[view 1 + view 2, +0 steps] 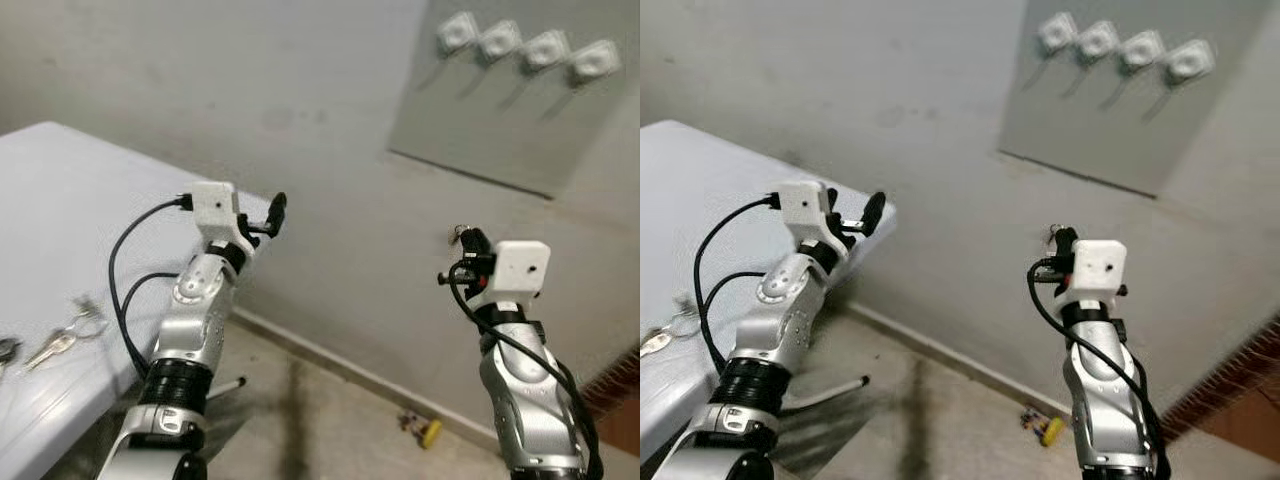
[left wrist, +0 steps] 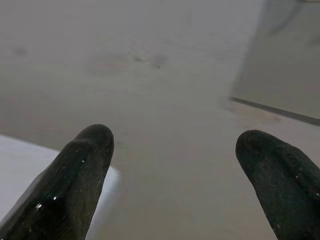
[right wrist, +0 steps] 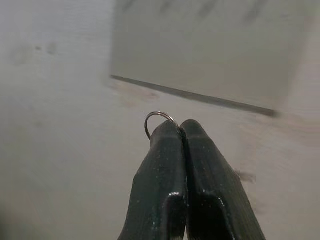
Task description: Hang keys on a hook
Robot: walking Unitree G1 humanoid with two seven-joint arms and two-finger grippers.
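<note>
My right gripper (image 3: 180,125) is shut on a thin metal key ring (image 3: 156,120), whose loop pokes out past the fingertips. It is raised in front of the grey wall, below and left of a board (image 1: 480,100) that carries a row of several white hooks (image 1: 523,45). My left gripper (image 2: 175,145) is open and holds nothing; it hovers near the far corner of the white table (image 1: 60,200). More keys (image 1: 65,335) lie on the table near its front edge.
The wall stands close ahead, with the hook board high up on the right. A small yellow object (image 1: 428,432) lies on the floor by the skirting. A table leg (image 1: 825,392) slants down under the table's corner.
</note>
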